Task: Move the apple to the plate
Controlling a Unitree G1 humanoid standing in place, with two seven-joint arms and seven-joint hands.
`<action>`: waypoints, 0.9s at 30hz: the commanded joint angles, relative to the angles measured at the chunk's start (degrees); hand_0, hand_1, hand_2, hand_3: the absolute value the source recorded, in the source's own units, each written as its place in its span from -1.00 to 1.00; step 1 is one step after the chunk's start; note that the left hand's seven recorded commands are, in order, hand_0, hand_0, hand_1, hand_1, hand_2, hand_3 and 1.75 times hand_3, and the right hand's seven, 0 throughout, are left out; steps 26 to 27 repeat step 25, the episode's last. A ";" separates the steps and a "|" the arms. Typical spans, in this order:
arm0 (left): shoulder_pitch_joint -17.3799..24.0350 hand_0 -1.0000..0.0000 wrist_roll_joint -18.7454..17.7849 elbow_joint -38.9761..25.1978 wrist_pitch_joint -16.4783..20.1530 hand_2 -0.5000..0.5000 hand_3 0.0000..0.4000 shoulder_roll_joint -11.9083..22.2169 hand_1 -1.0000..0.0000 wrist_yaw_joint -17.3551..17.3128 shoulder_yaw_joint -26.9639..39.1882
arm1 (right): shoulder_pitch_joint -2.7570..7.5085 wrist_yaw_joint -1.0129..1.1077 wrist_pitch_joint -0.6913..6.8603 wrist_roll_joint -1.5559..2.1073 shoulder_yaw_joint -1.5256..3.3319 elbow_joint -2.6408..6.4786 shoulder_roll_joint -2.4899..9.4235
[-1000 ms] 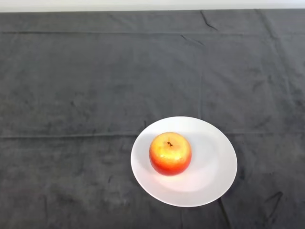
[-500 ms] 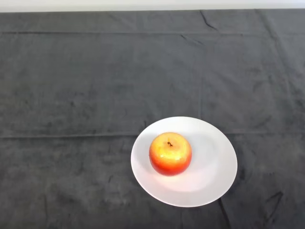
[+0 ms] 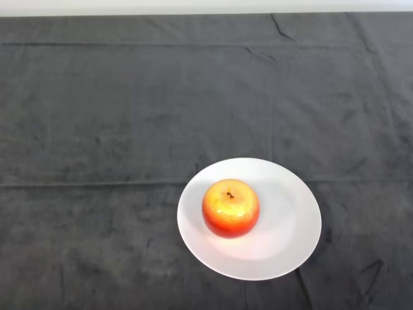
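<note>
The bench [image 3: 129, 116] fills nearly the whole head view, covered edge to edge by a dark grey cloth [image 3: 97, 245]. The cloth is not smooth: long straight fold lines cross it from side to side, one high up near the far edge and another lower down, about level with the upper part of the plate, and small puckers and wrinkles show here and there, most plainly near the far right and the near right corner. Along the far edge a narrow pale strip [image 3: 193, 6] shows beyond the cloth.

On the near right part of the bench lies a round white plate [image 3: 290, 219], flat on the cloth, its near rim close to the lower border of the view. A soft shadow falls on the cloth along its right side.

The apple [image 3: 230, 208] sits on the plate, left of the plate's middle and well within the rim. It stands upright, with the short dark stem in its hollow facing up. Its skin is red-orange round the sides and yellower on top, with a light sheen. It casts a faint shadow on the white surface beside it.

No part of the robot's arm or hand shows from here, so I cannot tell how its fingers stand.
</note>
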 commanded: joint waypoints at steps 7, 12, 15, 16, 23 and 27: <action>-1.62 1.00 3.23 2.74 -0.42 0.00 -1.00 3.59 1.00 -1.19 1.48 | -1.16 0.64 -0.17 0.81 -0.82 0.86 -1.62; -1.72 1.00 3.66 2.74 -0.43 0.00 -1.00 3.46 1.00 -1.25 1.77 | -1.17 0.65 -0.18 0.80 -0.82 0.87 -1.62; -1.79 1.00 3.91 2.73 -0.39 0.00 -1.00 3.43 1.00 -1.27 1.93 | -1.17 0.66 -0.18 0.79 -0.83 0.87 -1.62; -1.79 1.00 3.99 2.73 -0.39 0.00 -1.00 3.39 1.00 -1.30 2.00 | -1.17 0.66 -0.18 0.78 -0.83 0.87 -1.62; -1.91 1.00 4.54 2.72 -0.34 0.00 -1.00 3.27 1.00 -1.36 2.37 | -1.18 0.67 -0.19 0.77 -0.83 0.88 -1.62; -1.99 1.00 4.72 2.71 -0.33 0.00 -1.00 3.25 1.00 -1.33 2.45 | -1.18 0.67 -0.19 0.76 -0.84 0.89 -1.62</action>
